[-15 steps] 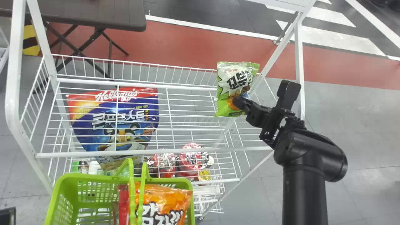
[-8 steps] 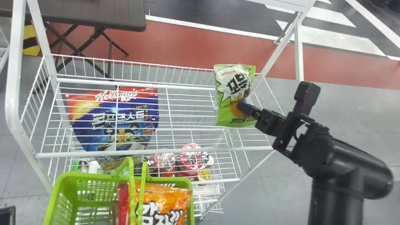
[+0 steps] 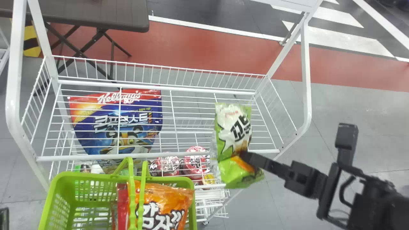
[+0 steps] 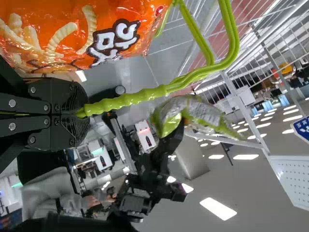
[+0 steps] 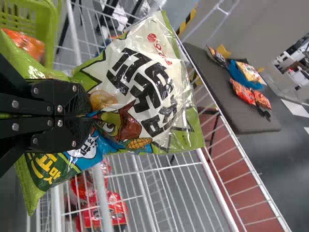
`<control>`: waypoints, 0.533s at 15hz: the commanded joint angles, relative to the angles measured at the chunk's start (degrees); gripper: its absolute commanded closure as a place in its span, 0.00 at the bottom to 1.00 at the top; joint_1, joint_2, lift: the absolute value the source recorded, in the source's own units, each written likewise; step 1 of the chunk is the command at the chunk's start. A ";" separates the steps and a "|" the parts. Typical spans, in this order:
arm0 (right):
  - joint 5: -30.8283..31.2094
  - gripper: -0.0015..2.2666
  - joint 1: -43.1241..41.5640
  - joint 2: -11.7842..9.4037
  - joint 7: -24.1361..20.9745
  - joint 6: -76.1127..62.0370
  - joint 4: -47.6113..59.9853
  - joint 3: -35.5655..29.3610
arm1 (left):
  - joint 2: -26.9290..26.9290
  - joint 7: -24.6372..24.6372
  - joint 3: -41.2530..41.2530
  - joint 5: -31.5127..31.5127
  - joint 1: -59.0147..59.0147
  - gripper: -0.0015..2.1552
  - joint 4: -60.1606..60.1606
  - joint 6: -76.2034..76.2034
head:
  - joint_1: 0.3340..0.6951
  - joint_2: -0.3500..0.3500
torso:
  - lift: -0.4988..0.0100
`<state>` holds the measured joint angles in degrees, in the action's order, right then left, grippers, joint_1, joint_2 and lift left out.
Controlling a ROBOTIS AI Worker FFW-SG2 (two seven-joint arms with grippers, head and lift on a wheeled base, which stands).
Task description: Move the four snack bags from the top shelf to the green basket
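My right gripper [image 3: 248, 157] is at the front right of the white wire shelf, shut on the green-and-white snack bag [image 3: 235, 131]. In the right wrist view, this gripper [image 5: 91, 116] pinches the bag [image 5: 154, 96] around its middle, where it is creased. The green basket [image 3: 80, 179] stands in front of the shelf, with an orange snack bag [image 3: 166, 204] and a red one [image 3: 122, 204] inside. In the left wrist view, my left gripper [image 4: 81, 113] is shut on the basket handle [image 4: 130, 100], beside the orange bag [image 4: 72, 34].
The rack's front rail [image 3: 191, 154] and right post [image 3: 306, 70] frame the shelf. A blue cereal bag [image 3: 111, 123] shows through the wires at the left, red-topped packages [image 3: 195, 161] lower down. Behind stands a dark table [image 3: 96, 16].
The right arm has drawn the green-and-white bag from the shelf's back right toward its front edge, the bag still gripped. The basket has shifted slightly left.
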<state>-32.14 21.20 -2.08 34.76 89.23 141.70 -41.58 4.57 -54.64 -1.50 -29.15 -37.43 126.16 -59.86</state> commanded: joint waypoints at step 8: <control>7.62 0.99 15.36 -1.08 2.95 0.85 -6.08 14.42 | -0.17 0.85 0.71 -0.56 0.08 0.54 1.20 -0.22 | 1.00 0.00 | 0.98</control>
<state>-26.21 35.87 -2.77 37.74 89.26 137.15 -31.24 4.39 -53.79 -0.92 -29.54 -37.21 127.13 -60.09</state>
